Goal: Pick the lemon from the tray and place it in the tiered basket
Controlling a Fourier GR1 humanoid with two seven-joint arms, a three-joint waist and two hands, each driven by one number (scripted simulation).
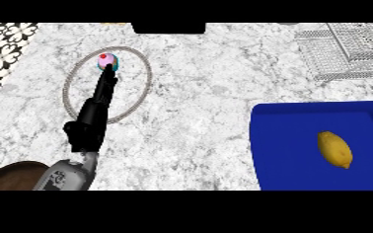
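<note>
A yellow lemon [334,149] lies on the blue tray [284,143] at the lower right, near the tray's right side. The grey mesh tiered basket [339,52] stands at the upper right of the counter. My left hand [91,121] is far from both, at the left, open with its fingers stretched straight up the view. Its fingertips [109,71] end at a small pink and cyan ball-like object [108,59] with a red dot. My right hand does not show.
A thin grey ring [142,94], like a plate's rim, encircles the small object and the left hand's fingers. A dark block [167,27] sits at the counter's far edge. A black and white patterned surface [15,39] lies at the upper left, a brown shape [18,175] at the lower left.
</note>
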